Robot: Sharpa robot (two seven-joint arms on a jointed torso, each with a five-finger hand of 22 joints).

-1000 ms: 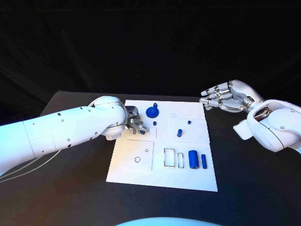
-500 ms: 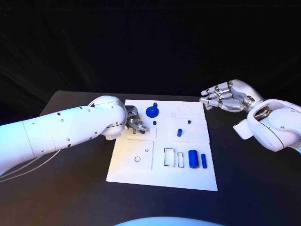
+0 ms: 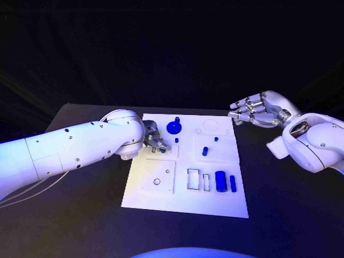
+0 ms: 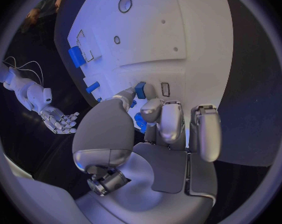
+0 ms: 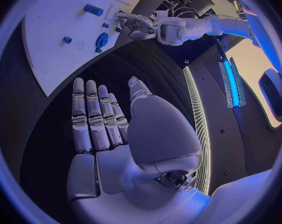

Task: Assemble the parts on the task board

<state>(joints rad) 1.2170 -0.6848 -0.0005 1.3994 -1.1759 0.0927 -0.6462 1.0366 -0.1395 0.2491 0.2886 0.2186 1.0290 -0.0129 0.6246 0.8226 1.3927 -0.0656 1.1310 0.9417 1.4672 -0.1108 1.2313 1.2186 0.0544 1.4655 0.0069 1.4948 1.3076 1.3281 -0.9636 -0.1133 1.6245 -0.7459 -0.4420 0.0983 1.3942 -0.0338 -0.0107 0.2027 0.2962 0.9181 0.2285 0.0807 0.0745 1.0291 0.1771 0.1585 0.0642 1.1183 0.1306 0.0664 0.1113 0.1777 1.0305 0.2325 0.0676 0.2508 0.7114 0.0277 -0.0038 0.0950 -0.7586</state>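
The white task board (image 3: pixel 184 201) lies in the middle of the table. My left hand (image 3: pixel 155 141) hovers low over its left side, and in the left wrist view it pinches a small blue part (image 4: pixel 140 89) between thumb and a finger. On the board stand a blue round knob (image 3: pixel 173 127), a small blue peg (image 3: pixel 177 140), a short blue piece (image 3: pixel 205 151), a thick blue cylinder (image 3: pixel 220 180) and a thin blue bar (image 3: pixel 233 183). My right hand (image 3: pixel 257 110) hangs open beside the board's far right corner, holding nothing.
Two white rectangular slots (image 3: pixel 194 179) lie left of the cylinder, and small round holes (image 3: pixel 156 181) mark the near left panel. A circle outline (image 3: pixel 210 125) sits at the far right of the board. Black table (image 3: pixel 79 215) surrounds the board.
The left hand's fingertips have shifted slightly, and the blue part under them shows less in the head view. The right hand has not moved.
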